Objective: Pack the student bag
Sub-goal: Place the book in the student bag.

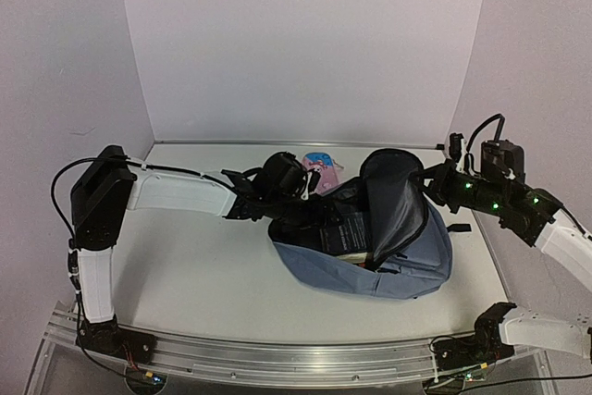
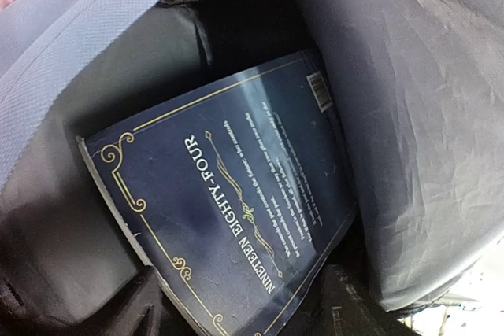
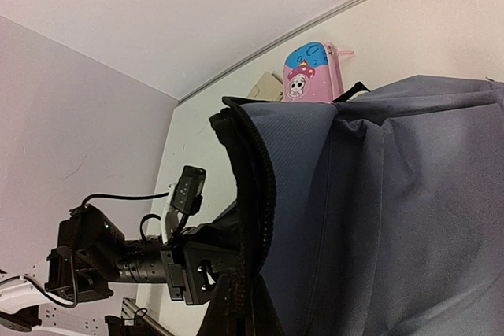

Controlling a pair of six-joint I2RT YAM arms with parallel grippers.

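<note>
This soft grey-blue fabric backpack (image 1: 407,270) just flops, so my right claw (image 1: 427,176) is clamped on its flap edge; left claw (image 1: 305,208), can't tell.

The left tool's (image 1: 307,213) tips are hidden inside the student bag (image 1: 407,265). The book (image 2: 228,194) in the bag is cut off at its lower corner, its small print unreadable. Behind the bag, a pink case (image 1: 322,171) is half hidden.

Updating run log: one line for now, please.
book inside student bag | right gripper holds flap up | left gripper at opening
</note>
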